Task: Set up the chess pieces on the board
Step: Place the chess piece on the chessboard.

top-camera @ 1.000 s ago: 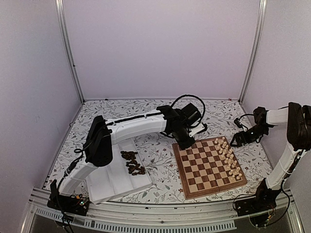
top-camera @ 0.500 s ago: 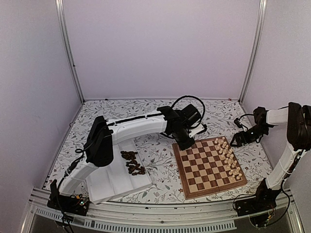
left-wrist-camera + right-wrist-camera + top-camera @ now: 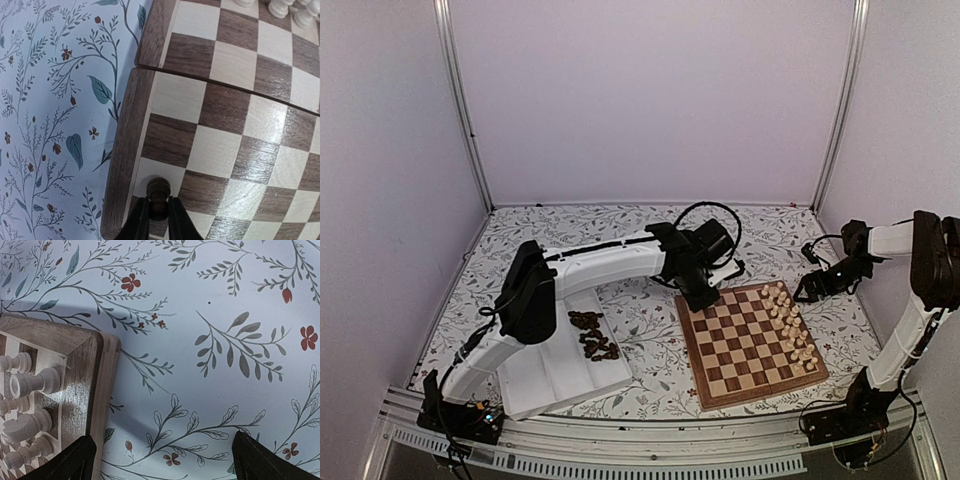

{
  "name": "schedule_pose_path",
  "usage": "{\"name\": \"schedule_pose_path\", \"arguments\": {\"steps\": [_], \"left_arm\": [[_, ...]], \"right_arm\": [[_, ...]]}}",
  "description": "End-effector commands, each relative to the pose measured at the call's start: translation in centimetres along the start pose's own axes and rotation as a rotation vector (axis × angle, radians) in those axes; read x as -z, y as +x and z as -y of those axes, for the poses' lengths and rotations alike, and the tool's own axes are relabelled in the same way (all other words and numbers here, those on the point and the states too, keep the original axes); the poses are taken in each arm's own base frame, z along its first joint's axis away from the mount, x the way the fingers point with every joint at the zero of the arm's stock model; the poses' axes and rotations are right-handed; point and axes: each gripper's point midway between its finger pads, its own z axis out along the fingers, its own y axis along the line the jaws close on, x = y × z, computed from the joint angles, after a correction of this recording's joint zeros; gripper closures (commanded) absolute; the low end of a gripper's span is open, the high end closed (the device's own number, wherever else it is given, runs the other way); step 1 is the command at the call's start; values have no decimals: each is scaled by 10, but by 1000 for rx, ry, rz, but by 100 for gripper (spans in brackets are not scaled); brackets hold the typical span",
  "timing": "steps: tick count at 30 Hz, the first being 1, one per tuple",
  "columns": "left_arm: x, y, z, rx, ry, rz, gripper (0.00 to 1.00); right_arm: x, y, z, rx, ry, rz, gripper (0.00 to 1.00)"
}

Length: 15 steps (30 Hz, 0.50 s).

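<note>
A dark piece (image 3: 158,191) stands on the pale square next to the corner square of the board (image 3: 226,106), at its far left corner as the top view shows it. My left gripper (image 3: 158,217) is low over it, the jaws narrow, one finger close on each side. Whether they pinch the piece or have just let go, I cannot tell.

It is the only dark piece I can see on the board. The other dark pieces (image 3: 592,335) lie heaped on the white tray (image 3: 555,375), well apart to the left. The pale pieces (image 3: 786,322) stand in two rows along the board's right edge, so that side looks finished. By my reckoning the task is about half done, with nearly the whole dark side left to carry over.

My right gripper (image 3: 165,460) hangs over the flowered table (image 3: 620,225) just beyond the board's far right corner, jaws spread wide and holding nothing.
</note>
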Motion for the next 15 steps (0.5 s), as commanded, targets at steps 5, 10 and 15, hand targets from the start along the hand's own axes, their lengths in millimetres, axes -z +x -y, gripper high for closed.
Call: {"name": "schedule_pose_path", "arguments": {"steps": [5, 10, 15], "left_arm": [[-4, -3, -9, 8, -14, 13, 65], [-2, -8, -8, 10, -13, 30, 59], [3, -8, -11, 13, -23, 31, 59]], "right_arm": [[-15, 29, -3, -40, -26, -104, 1], [-16, 30, -3, -42, -27, -107, 1], [-17, 31, -3, -44, -30, -111, 1]]}}
